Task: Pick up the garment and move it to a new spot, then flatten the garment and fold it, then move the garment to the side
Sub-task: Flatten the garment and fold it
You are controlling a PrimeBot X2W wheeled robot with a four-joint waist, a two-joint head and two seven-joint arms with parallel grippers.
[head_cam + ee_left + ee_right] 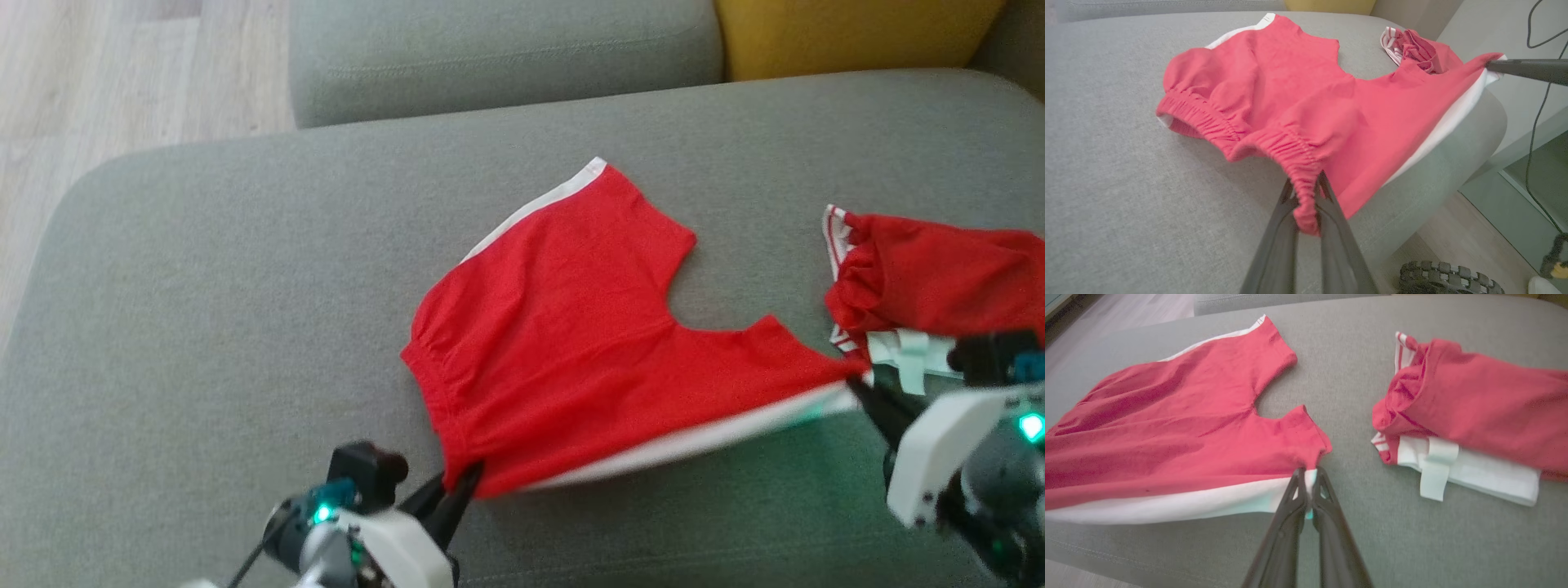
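Grey sofa seat (204, 327) spreads across the head view, with a back cushion behind it, a yellow cushion (849, 33) at the upper right and pale wood floor (98, 73) at the upper left.

On the middle of the seat lies the garment (571, 327), a pair of red shorts with a white stripe down each side. It is spread mostly flat, its gathered waistband toward the robot's left and its two leg openings toward the right. The near edge, along one white stripe, is lifted slightly off the fabric and drawn between the two arms.

The left claw (457, 490) is clamped on the near end of the elastic waistband. In the left wrist view its two dark fingers (1331, 212) pinch a bunched fold of that band between them.

The right claw (861, 388) is clamped on the near leg's hem corner, where red cloth meets the white stripe. In the right wrist view the fingers (1327, 502) stand pressed together on that corner.

A second garment (939, 278), red over white with striped trim, sits folded just beyond the right claw. It lies near the shorts but apart from them, with bare grey seat between.
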